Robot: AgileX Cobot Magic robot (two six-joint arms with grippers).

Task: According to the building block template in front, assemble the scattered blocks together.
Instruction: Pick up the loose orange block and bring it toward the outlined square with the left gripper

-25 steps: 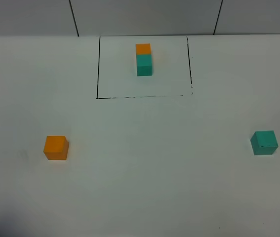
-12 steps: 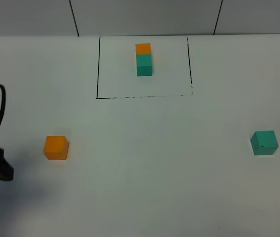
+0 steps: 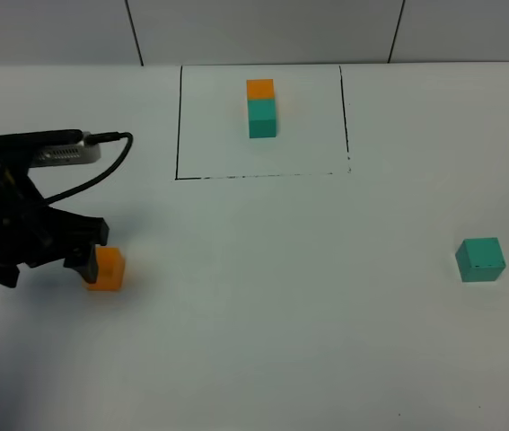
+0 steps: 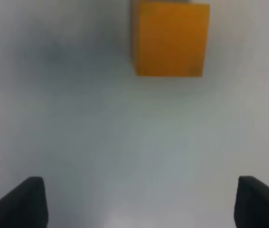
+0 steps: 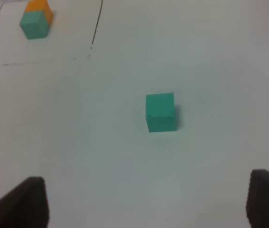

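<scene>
The loose orange cube [image 3: 108, 269] lies at the left of the white table, and shows in the left wrist view [image 4: 171, 38]. My left gripper [image 3: 87, 249] is open and just left of it. In the left wrist view the cube lies ahead of the left gripper [image 4: 141, 204], not between its fingertips [image 4: 27, 202]. The loose teal cube [image 3: 480, 259] lies at the right, and shows in the right wrist view [image 5: 160, 111]. My right gripper [image 5: 148, 204] is open, empty and well short of it. The template [image 3: 261, 108], orange joined to teal, stands inside the black drawn rectangle [image 3: 178, 135].
The left arm's black cable [image 3: 101, 171] loops above the table behind the gripper. A grey wall with dark seams [image 3: 134, 31] runs along the table's far edge. The template and part of its frame also show in the right wrist view [image 5: 35, 19].
My left arm has come in from the left edge and moved right until its open gripper reaches the orange cube. The cubes have not moved.
</scene>
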